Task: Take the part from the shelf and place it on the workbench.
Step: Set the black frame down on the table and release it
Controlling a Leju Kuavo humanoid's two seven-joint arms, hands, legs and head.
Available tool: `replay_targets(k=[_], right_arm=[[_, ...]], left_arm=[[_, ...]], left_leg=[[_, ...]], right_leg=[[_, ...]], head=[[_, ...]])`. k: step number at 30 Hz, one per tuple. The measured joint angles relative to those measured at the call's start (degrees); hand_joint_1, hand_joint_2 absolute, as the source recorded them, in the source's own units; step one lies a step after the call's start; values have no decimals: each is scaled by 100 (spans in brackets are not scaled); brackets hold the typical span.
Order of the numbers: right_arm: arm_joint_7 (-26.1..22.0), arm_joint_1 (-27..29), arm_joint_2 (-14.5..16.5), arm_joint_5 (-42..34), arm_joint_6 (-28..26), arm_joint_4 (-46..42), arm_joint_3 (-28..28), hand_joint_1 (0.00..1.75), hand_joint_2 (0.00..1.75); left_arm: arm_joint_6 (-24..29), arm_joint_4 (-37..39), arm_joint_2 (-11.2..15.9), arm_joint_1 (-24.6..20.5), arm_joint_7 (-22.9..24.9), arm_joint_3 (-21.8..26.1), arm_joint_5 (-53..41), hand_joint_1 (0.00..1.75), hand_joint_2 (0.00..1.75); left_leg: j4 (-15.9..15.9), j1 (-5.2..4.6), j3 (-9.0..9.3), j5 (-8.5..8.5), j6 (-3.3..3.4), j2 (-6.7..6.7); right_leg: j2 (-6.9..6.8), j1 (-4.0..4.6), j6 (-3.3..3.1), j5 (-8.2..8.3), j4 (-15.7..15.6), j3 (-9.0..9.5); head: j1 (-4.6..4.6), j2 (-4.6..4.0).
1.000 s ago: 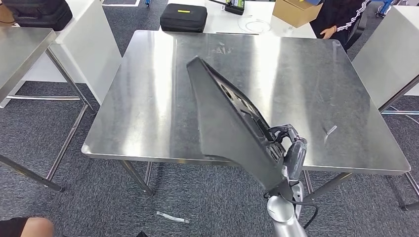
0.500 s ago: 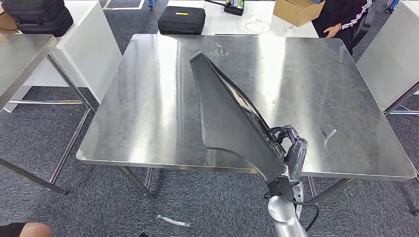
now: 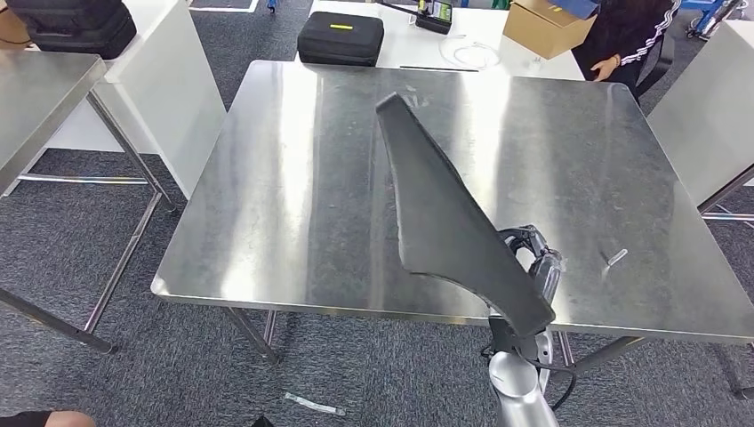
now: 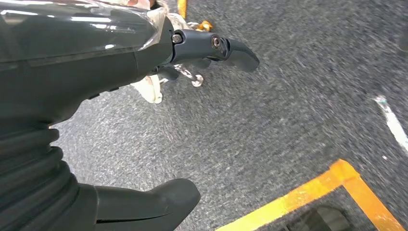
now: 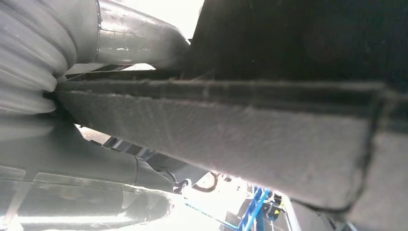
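Head view: part (image 3: 445, 218) in right robot hand (image 3: 538, 267), tilted above workbench (image 3: 267, 196).

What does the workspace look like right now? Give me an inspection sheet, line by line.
Surface: steel workbench, bare and scuffed; a small strip lies near its right edge.
Job's things: black part, held tilted above the workbench.
Clutter: scrap on the carpet.
Hands: right hand grips the part's near end; left hand holds nothing, over carpet.
Cables: white cable on the far table.
Surroundings: black case, cardboard box, a person.
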Motion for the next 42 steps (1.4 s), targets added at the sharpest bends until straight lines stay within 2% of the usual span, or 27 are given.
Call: replay_targets(k=[1,2,3,5,6,8,9,12,14,16,17,18,19,21,22,23,27,29,31,32,33,34,36,37,38,39,42], right_arm=[[-9,26,-25,-15,-4,4,-39,175,175],[-14,59,-49,-22,-9,6,-81,175,175],[-16,94,-70,-23,-19,-1,-125,175,175],[-19,173,-101,-15,-47,-57,-213,175,175],[-21,217,-111,-11,-68,-105,-258,175,175],[-23,320,-121,1,-106,-216,-331,175,175],[-24,376,-125,11,-123,-271,-368,175,175],[-16,536,-130,54,-179,-447,-473,175,175],[-4,622,-123,92,-208,-573,-516,175,175],[12,710,-118,119,-219,-668,-555,175,175],[21,757,-118,125,-222,-703,-575,175,175],[27,802,-117,127,-226,-736,-595,175,175],[30,844,-117,128,-229,-767,-610,175,175],[30,908,-115,128,-240,-826,-632,175,175],[30,929,-115,128,-248,-852,-641,175,175],[30,947,-115,128,-257,-877,-650,175,175],[31,1019,-108,134,-284,-964,-669,175,175],[33,1037,-107,134,-289,-1000,-679,175,175],[42,1065,-107,133,-292,-1011,-691,175,175],[47,1085,-108,131,-292,-1011,-696,175,175],[52,1101,-109,130,-292,-1011,-701,175,175],[54,1109,-109,128,-292,-1011,-703,175,175],[54,1103,-108,128,-291,-1011,-703,175,175],[54,1096,-105,128,-290,-1010,-702,175,175],[52,1088,-101,130,-285,-1009,-701,175,175],[53,1082,-97,133,-274,-1009,-702,175,175],[57,1065,-86,147,-223,-1009,-714,175,175]], left_arm=[[-3,13,-16,-3,2,-14,-16,0,175],[-12,26,-27,-3,2,-32,-28,0,175],[-24,38,-32,-3,1,-57,-36,0,175],[-70,57,-42,-14,-5,-126,-53,0,175],[-99,68,-49,-29,-8,-165,-61,0,175],[-165,90,-58,-63,-10,-243,-74,0,175],[-196,98,-61,-76,-10,-282,-79,0,175],[-275,104,-63,-106,-8,-395,-90,0,175],[-314,116,-67,-139,-4,-470,-96,0,175],[-340,136,-68,-157,1,-539,-100,0,175],[-345,146,-68,-157,4,-568,-102,0,175],[-348,152,-69,-157,8,-595,-103,0,175],[-347,156,-69,-158,10,-620,-104,0,175],[-341,157,-70,-166,14,-673,-106,0,175],[-337,157,-74,-174,16,-696,-107,0,175],[-332,158,-79,-180,19,-717,-108,0,175],[-308,160,-105,-184,39,-780,-112,0,175],[-287,161,-123,-190,44,-819,-111,0,175],[-279,171,-134,-194,46,-852,-109,0,175],[-279,178,-139,-192,48,-860,-108,0,175],[-279,184,-139,-190,49,-863,-106,0,175],[-279,187,-141,-189,50,-868,-104,0,175],[-282,190,-145,-189,51,-884,-102,0,175],[-286,190,-147,-191,51,-897,-101,0,175],[-296,190,-147,-194,51,-910,-98,0,175],[-310,191,-146,-196,51,-924,-97,0,175],[-342,192,-146,-203,56,-966,-92,0,175]], left_leg=[[1,-6,7,-11,11,-4],[2,-11,19,-25,18,-10],[3,-14,40,-41,18,-18],[3,-16,100,-82,-3,-36],[12,-35,124,-112,-27,-44],[17,-69,148,-159,-74,-53],[14,-82,156,-175,-96,-54],[119,-64,125,-282,-177,-42],[678,-39,-137,-574,-240,-21],[1473,-14,-565,-883,-285,-7],[1699,-5,-720,-910,-296,-6],[1696,4,-767,-814,-298,-3],[1465,11,-694,-618,-291,2],[648,15,-330,-182,-252,16],[326,8,-168,-70,-228,19],[138,-6,-72,-33,-203,18],[21,-37,9,-45,-67,6],[-24,-17,66,-42,-3,12],[-23,-26,84,-66,32,12],[-22,-29,91,-79,41,7],[-20,-29,105,-93,41,-2],[-19,-26,129,-111,34,-11],[-15,-28,196,-162,-5,-25],[-11,-41,220,-193,-34,-29],[-9,-56,235,-219,-62,-30],[-10,-70,240,-240,-87,-30],[43,-50,225,-311,-168,-18]], right_leg=[[0,0,3,-83,355,-225],[0,0,24,-87,535,-368],[0,-1,59,7,475,-392],[-2,-1,133,391,-263,-109],[-2,10,139,567,-680,82],[0,29,82,735,-1135,295],[3,43,37,736,-1166,315],[5,-12,-85,725,-1187,357],[2,-46,-158,701,-1198,409],[1,-42,-199,671,-1197,439],[3,-39,-205,658,-1196,452],[9,-39,-204,643,-1196,470],[18,-39,-196,626,-1195,495],[35,-30,-158,577,-1194,555],[40,-12,-132,554,-1192,570],[43,2,-100,537,-1191,574],[38,10,20,468,-1127,534],[33,22,13,258,-639,287],[30,25,-8,-15,194,-177],[30,22,6,-74,479,-362],[30,14,40,-37,549,-441],[28,4,90,99,355,-384],[13,-19,177,493,-497,-15],[8,-18,175,640,-869,166],[4,-13,147,716,-1096,280],[4,0,98,727,-1167,321],[14,-21,-37,708,-1174,354]], head=[[-1,0],[-1,1],[-1,1],[1,1],[0,0],[-5,0],[-7,0],[-11,1],[-16,0],[-18,-1],[-19,-1],[-18,-1],[-19,-1],[-17,-1],[-15,-1],[-12,-1],[-8,1],[1,1],[6,-1],[5,-1],[5,0],[5,0],[7,1],[7,0],[5,1],[4,2],[0,0]])
